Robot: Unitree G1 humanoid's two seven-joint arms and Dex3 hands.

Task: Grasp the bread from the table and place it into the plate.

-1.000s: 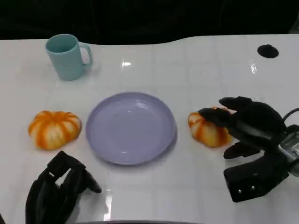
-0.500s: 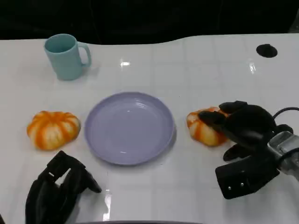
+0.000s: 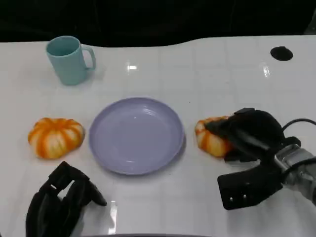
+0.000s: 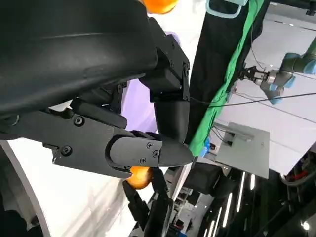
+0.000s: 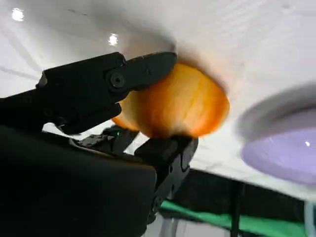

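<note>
The bread [image 3: 209,139], an orange-and-white striped bun, lies on the white table just right of the lilac plate [image 3: 136,134]. My right hand [image 3: 249,132] grips it from the right side, fingers wrapped over its top and near side. In the right wrist view the fingers [image 5: 133,74] clamp the bread [image 5: 175,106] above and below, with the plate's rim [image 5: 281,148] beyond it. My left hand [image 3: 61,201] rests at the table's front left, fingers curled in and holding nothing. A second striped bun [image 3: 55,137] sits left of the plate.
A teal mug [image 3: 69,59] stands at the back left. A small black disc [image 3: 282,53] marks the table at the back right. The table's far edge meets a dark background. The left wrist view shows my left hand [image 4: 98,98] and the plate [image 4: 138,111].
My right hand has closed further around the bread and shifted it slightly left, toward the plate. The forearm has swung inward. The left hand stays put.
</note>
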